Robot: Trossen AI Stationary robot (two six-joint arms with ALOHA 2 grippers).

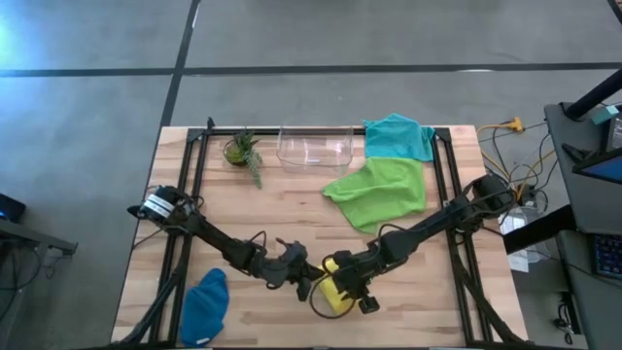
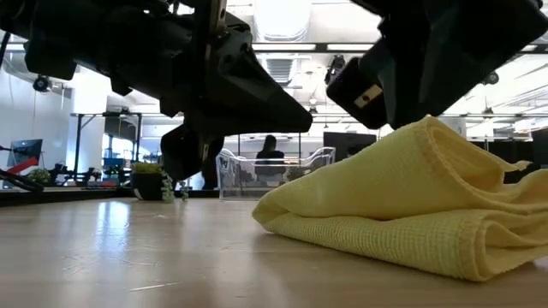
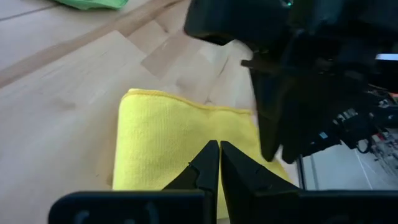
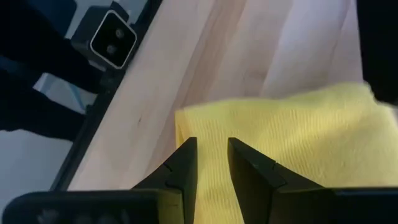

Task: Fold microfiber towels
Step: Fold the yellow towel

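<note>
Hovering over the folded yellow towel, my right gripper stands slightly parted, my left gripper pressed together beside it.

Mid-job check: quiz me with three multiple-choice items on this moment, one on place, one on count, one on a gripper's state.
1. The yellow towel lies:
A. in the clear bin
B. at the table's near edge, between both grippers
C. under the plant

2. Towels in the high view:
A. two
B. three
C. four

3. The left gripper is:
A. shut
B. wide open
C. out of view

Answers: 1 B, both arms meet over it there. 2 C, yellow, lime green towel, teal towel, blue towel. 3 A, its fingertips touch in the left wrist view.
</note>
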